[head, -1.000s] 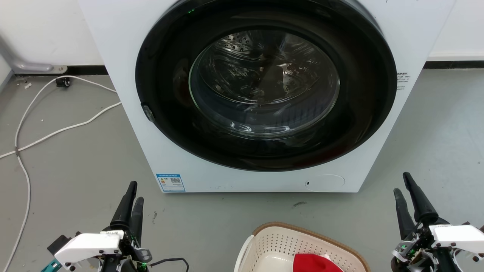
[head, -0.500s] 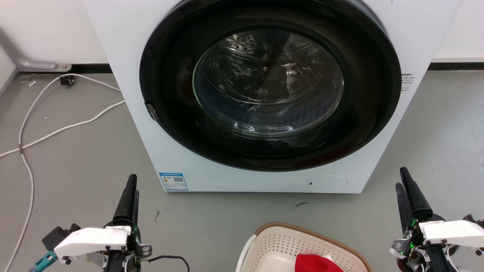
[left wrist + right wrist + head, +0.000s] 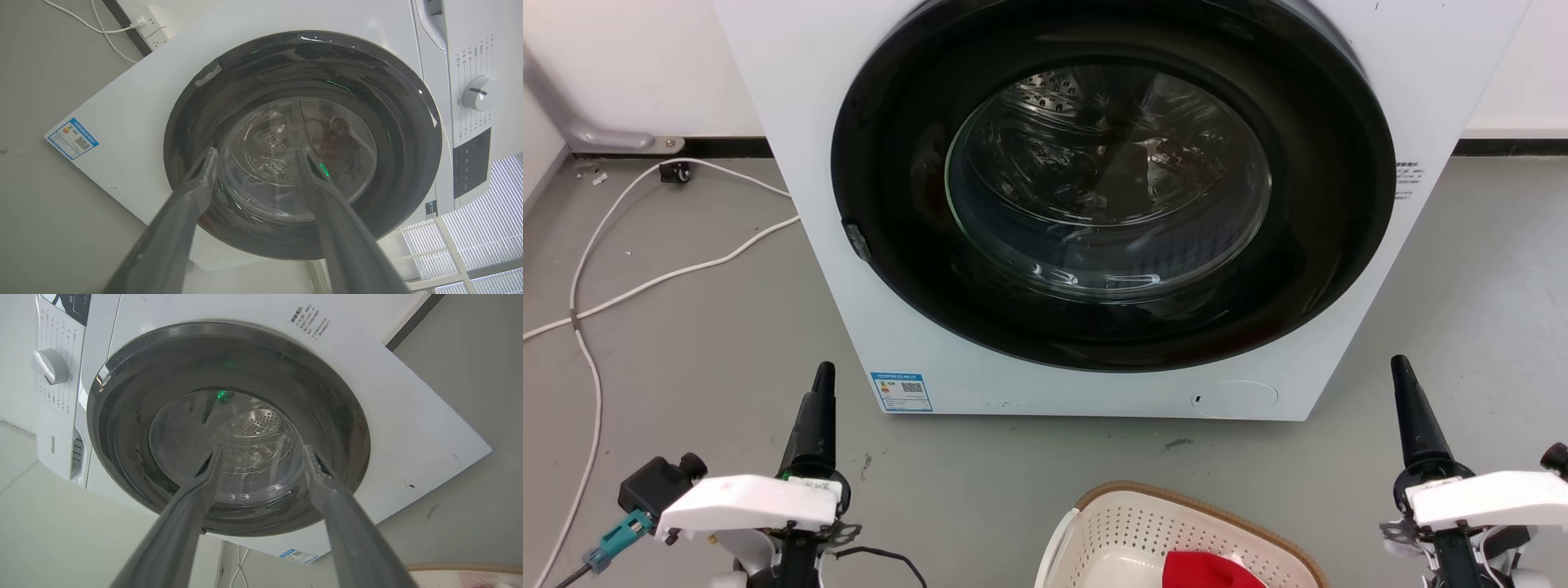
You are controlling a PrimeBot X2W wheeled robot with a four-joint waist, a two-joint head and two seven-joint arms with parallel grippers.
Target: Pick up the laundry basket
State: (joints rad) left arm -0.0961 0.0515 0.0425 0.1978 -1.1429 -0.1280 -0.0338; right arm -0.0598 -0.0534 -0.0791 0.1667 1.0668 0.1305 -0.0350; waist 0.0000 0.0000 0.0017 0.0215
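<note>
the grey floor (image 3: 686,343) runs across the head view, and a white washer (image 3: 792,122) stands on it against the wall. its round dark door (image 3: 890,163) is shut, and the steel drum (image 3: 1054,98) shows through the glass.

the basket (image 3: 1127,523) sits on the floor just in front of the washer, right of centre at the bottom edge of the head view, between the two arms and touched by neither. its brown rim (image 3: 1168,492) and perforated cream wall are in sight; the near half is cut off by the frame. in the right wrist view a strip of that rim shows at the lower right corner.

the left end effector (image 3: 823,371) hovers at the lower left, well apart from the basket, pointing at the washer. in the left wrist view its fingers (image 3: 192,196) stand wide apart with nothing between them. the right end effector (image 3: 1401,367) hovers at the lower right, also clear of the basket. its fingers (image 3: 192,502) are likewise spread and empty.

a white cable (image 3: 645,282) snakes over the floor left of the washer. a red cloth (image 3: 1209,572) lies inside the basket. a blue label (image 3: 900,392) is stuck on the washer's lower left corner, and a round flap (image 3: 1233,398) sits at its lower right. a white knob (image 3: 478,93) shows on the panel in the left wrist view.
</note>
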